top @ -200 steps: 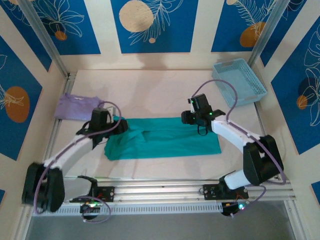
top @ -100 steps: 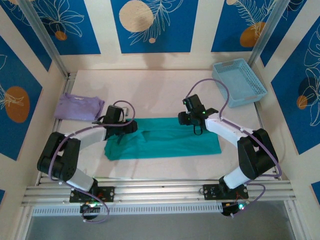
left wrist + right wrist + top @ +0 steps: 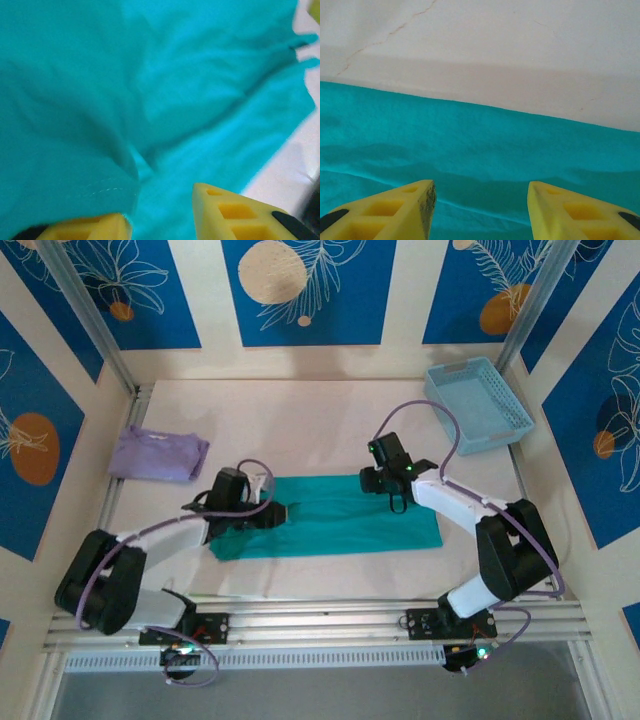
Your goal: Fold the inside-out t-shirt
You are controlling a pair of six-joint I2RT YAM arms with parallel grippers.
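The teal inside-out t-shirt [image 3: 340, 525] lies as a flat band across the table's middle, with rumpled folds at its left end. My left gripper [image 3: 278, 512] is low over that left end. In the left wrist view the left gripper [image 3: 160, 205] has its yellow jaws apart, the t-shirt [image 3: 200, 100] spreads under them, and a flap of cloth lies over the left finger [image 3: 90, 227]. My right gripper [image 3: 397, 502] hovers at the shirt's far edge. In the right wrist view the right gripper [image 3: 480, 184] stands open above the t-shirt [image 3: 480, 145], with nothing between its fingers.
A pale lavender folded garment [image 3: 158, 453] lies at the table's left side. A light blue basket [image 3: 478, 405] stands at the back right. Bare table [image 3: 495, 50] stretches beyond the shirt's far edge. Metal rails run along the near edge.
My left gripper has slid rightward onto the shirt's left end and its jaws have narrowed. The right gripper shifted slightly left early on, then held still.
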